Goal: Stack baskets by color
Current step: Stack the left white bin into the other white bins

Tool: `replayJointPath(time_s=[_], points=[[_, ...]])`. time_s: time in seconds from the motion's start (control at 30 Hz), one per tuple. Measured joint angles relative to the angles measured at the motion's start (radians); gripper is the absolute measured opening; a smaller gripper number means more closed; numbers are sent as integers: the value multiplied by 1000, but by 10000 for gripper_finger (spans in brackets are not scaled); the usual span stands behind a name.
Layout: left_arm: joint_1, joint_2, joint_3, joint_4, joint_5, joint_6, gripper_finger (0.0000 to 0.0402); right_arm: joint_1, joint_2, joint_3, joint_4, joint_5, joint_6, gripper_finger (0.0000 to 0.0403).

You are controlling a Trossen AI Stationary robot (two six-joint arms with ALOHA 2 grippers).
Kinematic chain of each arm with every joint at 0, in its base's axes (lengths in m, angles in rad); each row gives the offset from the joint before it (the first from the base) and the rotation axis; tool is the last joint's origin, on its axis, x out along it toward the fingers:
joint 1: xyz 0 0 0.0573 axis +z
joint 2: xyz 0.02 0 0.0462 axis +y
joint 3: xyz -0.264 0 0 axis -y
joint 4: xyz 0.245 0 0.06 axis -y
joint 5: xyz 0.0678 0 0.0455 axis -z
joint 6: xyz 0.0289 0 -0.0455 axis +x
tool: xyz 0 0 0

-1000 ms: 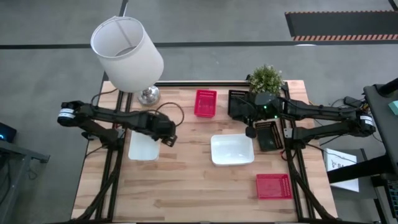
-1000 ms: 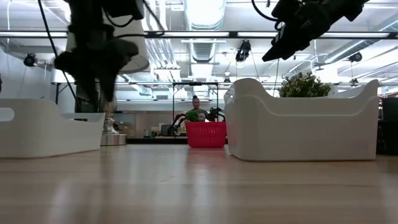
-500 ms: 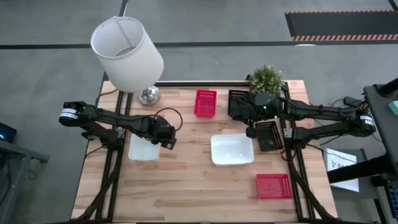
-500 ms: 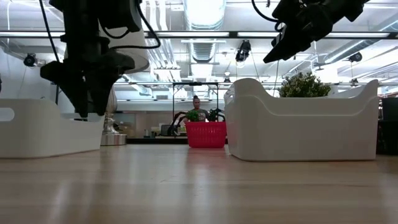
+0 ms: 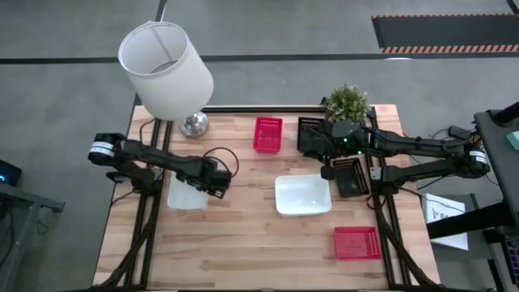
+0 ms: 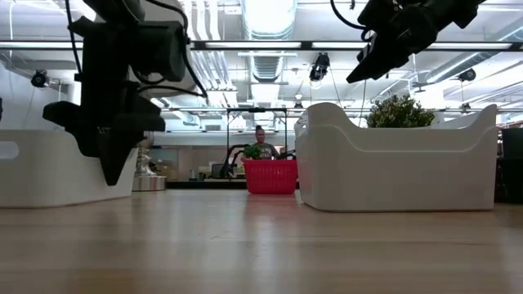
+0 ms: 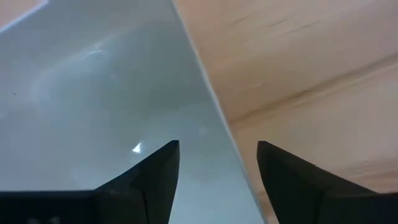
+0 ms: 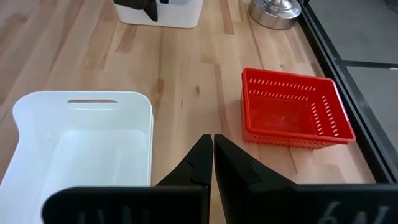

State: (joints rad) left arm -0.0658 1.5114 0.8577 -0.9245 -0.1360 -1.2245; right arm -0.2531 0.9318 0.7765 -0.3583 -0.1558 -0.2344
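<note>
Grey floor (image 5: 65, 97) around the wooden table (image 5: 243, 235) — ceiling ducts (image 6: 265, 57) overhead.

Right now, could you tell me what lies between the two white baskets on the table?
Only bare wood: in the high view, the left white basket and the middle white basket have empty tabletop between them.

Surface (image 5: 243, 235): pale wood planks. Two smooth white baskets (image 5: 302, 195) (image 5: 186, 195), two red perforated ones (image 5: 268, 134) (image 5: 357, 242), two black mesh ones (image 5: 350, 176) (image 5: 309, 135) by the right edge. White lampshade (image 5: 165, 70), green plant (image 5: 347, 102), dark arms.
</note>
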Motion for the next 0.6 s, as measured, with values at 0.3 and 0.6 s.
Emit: replayJointPath(time_s=[0.3,0.6], points=[[0,33,0,0,25,10,119,0,0,-32,-4,0,20,9],[-3,30,0,-1,75,6,6,0,0,-68,3,0,16,9]])
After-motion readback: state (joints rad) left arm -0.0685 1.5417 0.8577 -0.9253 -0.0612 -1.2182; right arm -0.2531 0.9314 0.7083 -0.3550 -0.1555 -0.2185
